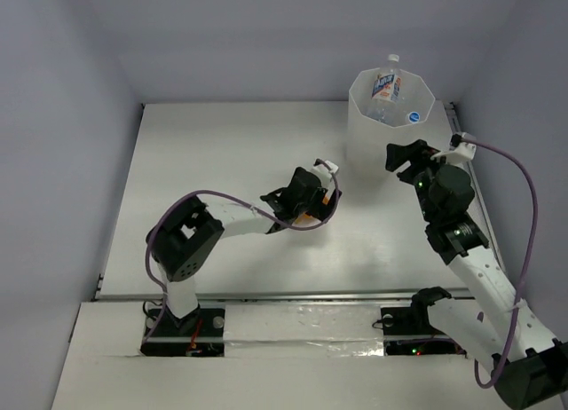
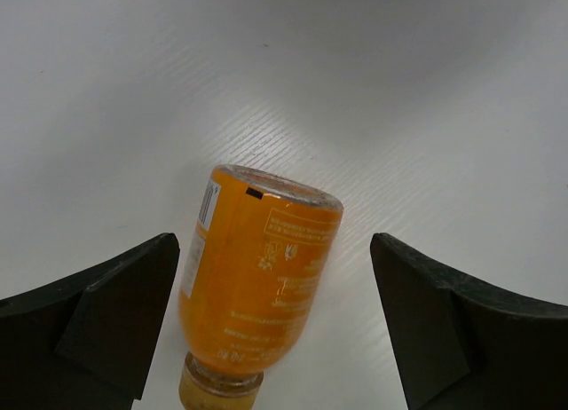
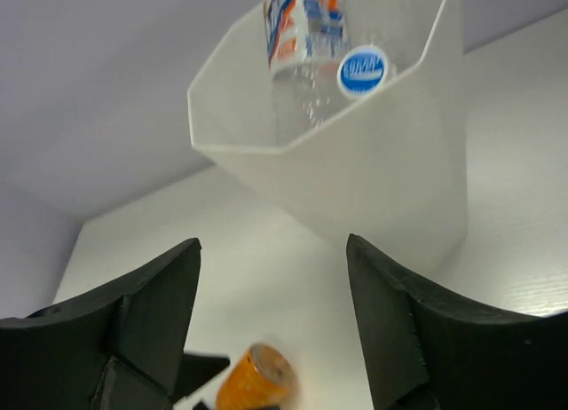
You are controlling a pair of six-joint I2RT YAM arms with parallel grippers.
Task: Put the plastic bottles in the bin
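An orange bottle (image 2: 257, 277) lies on its side on the white table between the fingers of my open left gripper (image 2: 273, 250), touching neither finger. In the top view my left gripper (image 1: 312, 200) hangs over this bottle (image 1: 310, 217), which is mostly hidden. The bin (image 1: 366, 148) stands at the back right and holds a clear bottle with a white-red-blue label (image 1: 388, 80) and a second bottle with a blue cap (image 1: 413, 117). My right gripper (image 1: 408, 158) is open and empty just in front of the bin (image 3: 373, 188). The right wrist view also shows the orange bottle (image 3: 257, 381).
The table's right edge (image 1: 461, 135) runs close beside the bin. Grey walls enclose the table at the back and both sides. A purple cable (image 1: 524, 179) loops off the right arm.
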